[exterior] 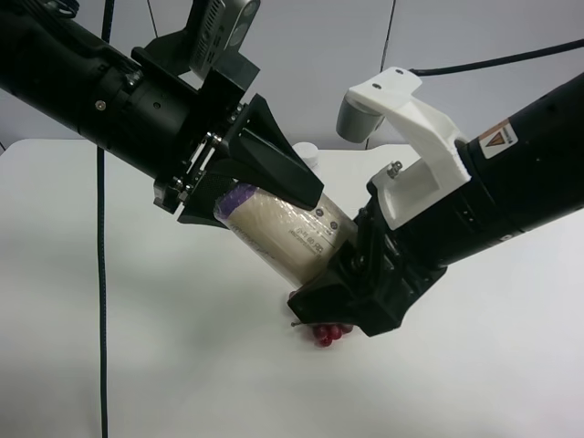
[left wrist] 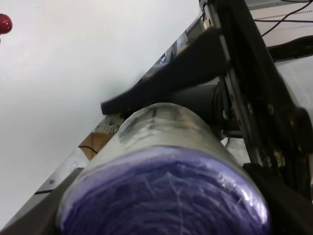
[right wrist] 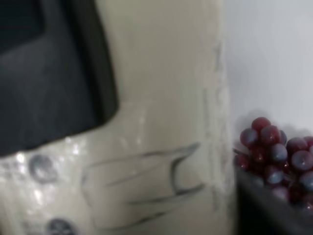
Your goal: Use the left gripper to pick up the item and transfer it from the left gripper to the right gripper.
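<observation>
The item, a cream canister (exterior: 283, 228) with a purple lid, hangs tilted above the table between the two arms. My left gripper (exterior: 260, 205), on the arm at the exterior high view's left, is shut on its lid end. The left wrist view shows the purple lid (left wrist: 166, 196) close up, with one black finger (left wrist: 181, 68) lying along the canister. My right gripper (exterior: 338, 274) is at the canister's base end. In the right wrist view the canister (right wrist: 166, 122) fills much of the frame. How the right jaws stand is hidden.
A bunch of red grapes (exterior: 330, 335) lies on the white table (exterior: 109, 301) right under the right gripper, and shows in the right wrist view (right wrist: 279, 156). A white bottle cap (exterior: 307, 153) peeks out behind the arms. A black cable (exterior: 100, 274) hangs at the left.
</observation>
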Available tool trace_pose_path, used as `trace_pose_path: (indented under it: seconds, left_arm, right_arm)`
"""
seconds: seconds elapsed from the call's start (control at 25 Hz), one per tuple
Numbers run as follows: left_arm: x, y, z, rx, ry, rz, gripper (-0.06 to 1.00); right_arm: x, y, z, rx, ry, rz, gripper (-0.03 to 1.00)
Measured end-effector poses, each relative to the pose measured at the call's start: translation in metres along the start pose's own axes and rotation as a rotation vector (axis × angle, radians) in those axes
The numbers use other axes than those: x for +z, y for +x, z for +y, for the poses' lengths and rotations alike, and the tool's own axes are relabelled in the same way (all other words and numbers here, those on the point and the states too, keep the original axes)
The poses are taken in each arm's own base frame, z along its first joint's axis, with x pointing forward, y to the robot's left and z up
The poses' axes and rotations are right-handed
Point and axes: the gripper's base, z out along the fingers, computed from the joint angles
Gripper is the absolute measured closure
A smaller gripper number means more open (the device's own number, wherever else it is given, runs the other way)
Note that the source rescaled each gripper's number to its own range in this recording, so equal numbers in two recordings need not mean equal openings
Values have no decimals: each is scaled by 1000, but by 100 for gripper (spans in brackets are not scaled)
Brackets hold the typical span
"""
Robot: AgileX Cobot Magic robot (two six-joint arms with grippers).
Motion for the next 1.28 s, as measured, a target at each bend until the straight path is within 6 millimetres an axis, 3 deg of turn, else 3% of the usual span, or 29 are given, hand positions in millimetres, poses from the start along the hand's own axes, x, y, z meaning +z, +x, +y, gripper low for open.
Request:
trace_pose_path:
  seconds: [0.04, 0.48, 0.52, 0.56, 0.64, 0.68, 0.72, 0.84, 1.28]
  left_arm:
    - [0, 0, 0, -1, 0, -2, 94]
    - [0, -2, 0, 32, -4, -22, 94]
    - [0, -2, 0, 33, -5, -24, 91]
    - [0, -2, 0, 32, -4, -26, 74]
    - [0, -4, 0, 25, -5, -40, 25]
    - [0, -4, 1, 23, -7, -47, 11]
    - [0, -5, 1, 23, -9, -54, 5]
    - [0, -6, 1, 21, -13, -64, -4]
    - [-1, -9, 3, 21, -31, -103, -4]
  right_arm:
    - [0, 0, 0, -1, 2, -2, 93]
    - [0, -1, -2, -18, 18, -14, 93]
    - [0, -1, -2, -18, 18, -14, 93]
    - [0, -1, -2, -17, 19, -15, 94]
    - [0, -1, -2, -17, 19, -15, 95]
    - [0, -1, -2, -17, 19, -14, 95]
    - [0, -1, -2, -17, 18, -13, 95]
    - [0, -1, -2, -16, 17, -12, 95]
    - [0, -1, -2, -16, 17, -12, 96]
